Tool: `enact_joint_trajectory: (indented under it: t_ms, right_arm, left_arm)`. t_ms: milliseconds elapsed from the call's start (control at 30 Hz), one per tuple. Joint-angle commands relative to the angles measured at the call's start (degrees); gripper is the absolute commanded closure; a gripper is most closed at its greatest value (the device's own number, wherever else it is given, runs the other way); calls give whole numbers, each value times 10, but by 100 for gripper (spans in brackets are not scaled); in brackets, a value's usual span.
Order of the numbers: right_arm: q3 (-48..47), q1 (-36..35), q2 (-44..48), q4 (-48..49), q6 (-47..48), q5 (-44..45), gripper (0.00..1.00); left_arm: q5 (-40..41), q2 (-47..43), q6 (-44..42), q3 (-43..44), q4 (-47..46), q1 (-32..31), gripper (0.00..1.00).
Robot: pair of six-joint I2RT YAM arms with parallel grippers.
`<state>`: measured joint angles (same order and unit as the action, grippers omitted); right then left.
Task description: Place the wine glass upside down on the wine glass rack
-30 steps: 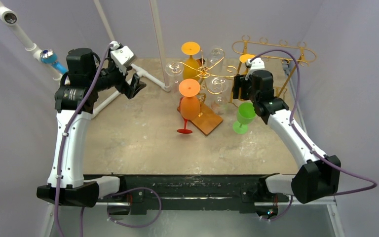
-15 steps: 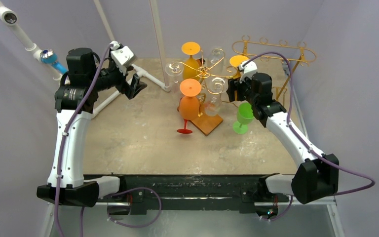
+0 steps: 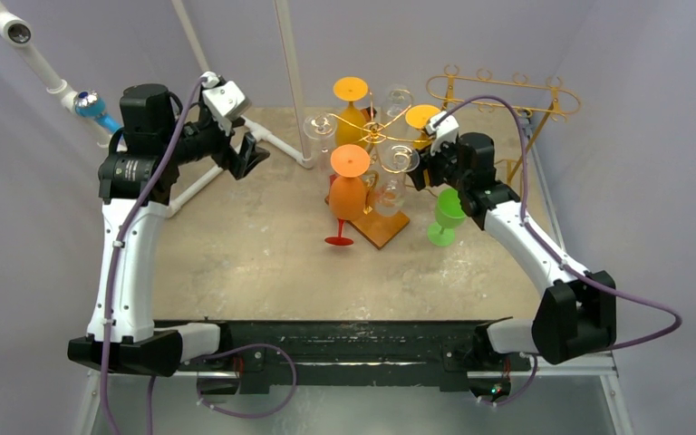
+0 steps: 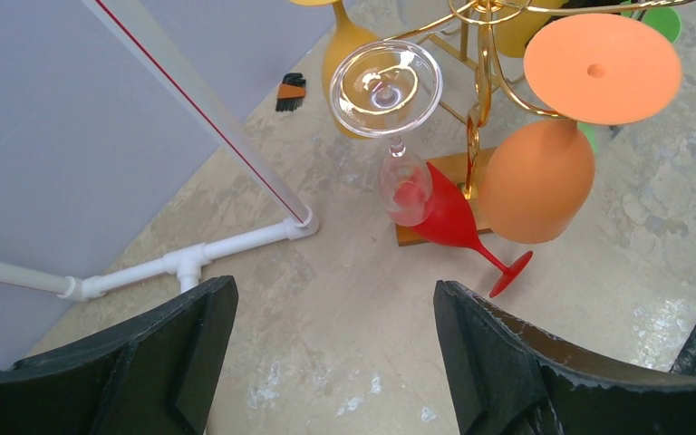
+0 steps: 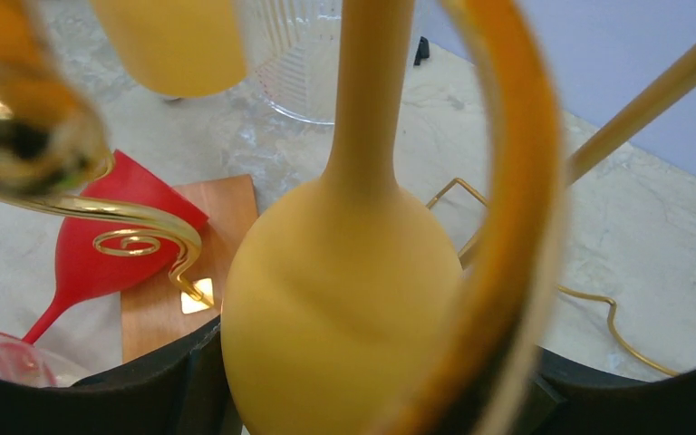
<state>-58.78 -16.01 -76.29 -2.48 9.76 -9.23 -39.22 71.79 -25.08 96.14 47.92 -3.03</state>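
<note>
My right gripper [image 3: 433,166] is shut on the bowl of a yellow wine glass [image 3: 423,116], held upside down with its round foot on top, right beside the gold wire rack [image 3: 382,133]. In the right wrist view the yellow bowl [image 5: 344,299] fills the space between the gripper's [image 5: 362,385] fingers, and a blurred gold rack arm [image 5: 518,181] curves close on the right of the stem. My left gripper [image 3: 252,156] hangs open and empty over the back left of the table, well away from the rack [image 4: 482,63].
On the rack hang an orange glass [image 3: 348,181], another yellow glass [image 3: 351,109] and clear glasses [image 4: 387,82]. A red glass [image 3: 338,231] lies against the wooden base [image 3: 382,227]. A green glass [image 3: 447,216] stands upright under my right arm. A second gold rack [image 3: 498,91] and white pipes [image 3: 276,145] stand behind.
My right gripper has carried the yellow glass a little leftward, closer to the centre rack. The left arm has stayed in place.
</note>
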Motion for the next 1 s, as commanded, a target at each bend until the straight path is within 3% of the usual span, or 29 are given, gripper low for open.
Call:
enact_joint_trajectory:
  t_ms: [0, 433, 967]
  right_arm:
    - [-10, 0, 4, 43, 23, -35, 68]
    - [49, -1, 51, 106, 60, -81, 70]
    - [101, 0, 86, 152, 38, -78, 76]
  left_arm:
    - [-8, 4, 4, 24, -3, 2, 15]
    - [-5, 15, 14, 30, -12, 2, 16]
    - [1, 18, 18, 35, -16, 0, 17]
